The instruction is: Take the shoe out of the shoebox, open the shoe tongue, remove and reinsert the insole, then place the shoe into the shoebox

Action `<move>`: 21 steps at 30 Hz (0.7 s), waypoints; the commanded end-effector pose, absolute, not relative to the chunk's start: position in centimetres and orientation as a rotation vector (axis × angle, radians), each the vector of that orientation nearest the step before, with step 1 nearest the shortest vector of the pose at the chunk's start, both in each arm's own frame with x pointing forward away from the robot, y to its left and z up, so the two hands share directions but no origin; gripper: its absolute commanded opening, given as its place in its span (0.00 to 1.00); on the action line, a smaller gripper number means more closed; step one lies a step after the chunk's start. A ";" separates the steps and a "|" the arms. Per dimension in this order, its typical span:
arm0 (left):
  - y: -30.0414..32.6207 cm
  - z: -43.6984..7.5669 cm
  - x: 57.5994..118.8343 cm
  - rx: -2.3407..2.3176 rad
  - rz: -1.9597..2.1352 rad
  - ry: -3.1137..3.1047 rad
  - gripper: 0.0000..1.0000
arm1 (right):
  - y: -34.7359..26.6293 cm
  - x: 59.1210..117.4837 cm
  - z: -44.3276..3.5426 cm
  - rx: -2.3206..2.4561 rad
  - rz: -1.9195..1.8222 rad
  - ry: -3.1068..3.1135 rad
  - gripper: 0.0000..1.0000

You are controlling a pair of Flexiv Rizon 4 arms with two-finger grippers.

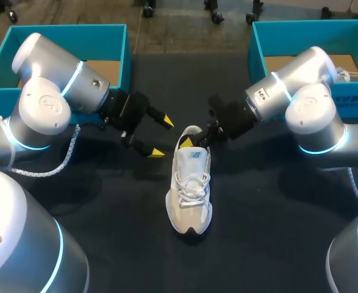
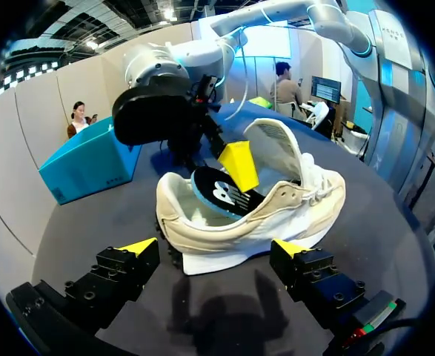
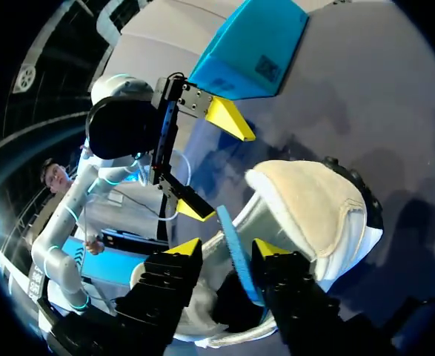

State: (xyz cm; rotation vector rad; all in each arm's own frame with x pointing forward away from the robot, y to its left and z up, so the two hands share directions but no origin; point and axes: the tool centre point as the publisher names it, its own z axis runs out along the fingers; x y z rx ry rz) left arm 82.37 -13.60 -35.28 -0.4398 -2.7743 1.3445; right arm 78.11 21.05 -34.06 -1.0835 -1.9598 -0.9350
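A white sneaker [image 1: 189,194] lies on the dark table [image 1: 258,244], toe toward me and heel toward the far side. Its blue insole [image 2: 224,194] sticks up out of the heel opening. My right gripper [image 1: 194,141] is at the heel. Seen from the right wrist, that gripper [image 3: 227,248] is open, the insole's thin edge [image 3: 239,263] standing between its fingers, nearer one than the other. My left gripper [image 1: 159,135] hovers wide open just left of the heel, holding nothing. From the left wrist, this gripper [image 2: 216,248] faces the side of the shoe [image 2: 276,211].
A teal shoebox [image 1: 63,36] stands at the back left behind my left arm. A second teal box [image 1: 300,36] at the back right holds something white [image 1: 354,75]. Bare table lies in front of the shoe.
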 end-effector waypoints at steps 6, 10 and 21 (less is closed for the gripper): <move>-13.5 -35.2 82.3 -0.440 1.344 -2.775 1.00 | 21.5 77.3 -32.6 -1.125 -0.957 -2.004 0.59; -13.5 -35.2 82.3 -0.440 1.344 -2.775 1.00 | 21.7 77.2 -31.9 -1.133 -0.970 -2.024 0.78; -13.5 -35.2 82.3 -0.440 1.344 -2.775 1.00 | 21.6 77.5 -29.4 -1.154 -0.998 -2.107 0.92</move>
